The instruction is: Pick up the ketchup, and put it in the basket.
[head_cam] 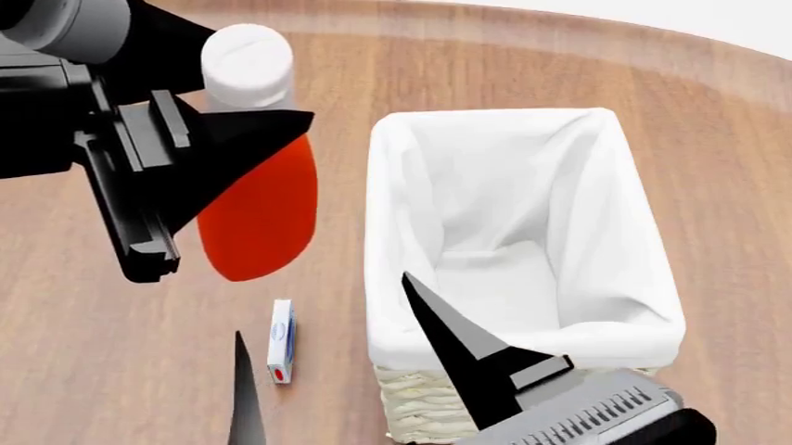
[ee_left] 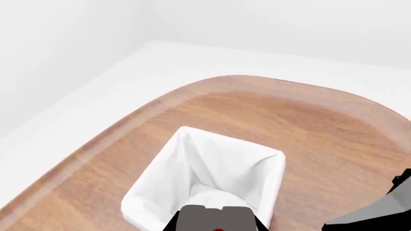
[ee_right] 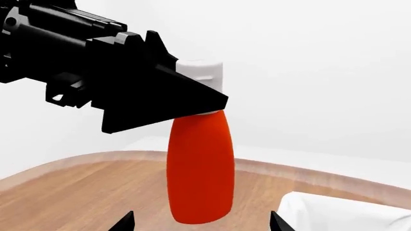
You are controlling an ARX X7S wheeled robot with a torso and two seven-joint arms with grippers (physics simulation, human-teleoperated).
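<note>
Orange-red and tapered, the plastic ketchup bottle (head_cam: pixel 258 215) hangs clear of the brown wooden table (head_cam: pixel 111 352) in the head view, clamped just below its white cap (head_cam: pixel 248 67) by the black left hand (head_cam: pixel 248 125). Its long axis runs close to upright, cap uppermost, rounded base lowest. It sits just beside the rectangular cream wicker basket (head_cam: pixel 427 406), on that basket's left, not over the opening. The basket's white cloth liner (head_cam: pixel 520 232) folds over the rim and the inside shows only cloth. A small white carton with blue and red print (head_cam: pixel 282 340) lies flat on the table below the bottle; its writing is too small to read. The right hand (head_cam: pixel 328 380) shows two dark fingers well apart, holding nothing, low in front of the basket's near corner.

From the left wrist view the basket's liner (ee_left: pixel 212 163) lies ahead, beyond the fingers, with bare wood all round it up to the table's raised curved rim (ee_left: pixel 308 91).

From the right wrist view the bottle (ee_right: pixel 200 168) stands upright in the air, plain orange-red side showing, no label legible, the left hand (ee_right: pixel 192 98) closed on its neck under the cap (ee_right: pixel 204 72). A corner of white liner (ee_right: pixel 340 211) shows off to one side.
</note>
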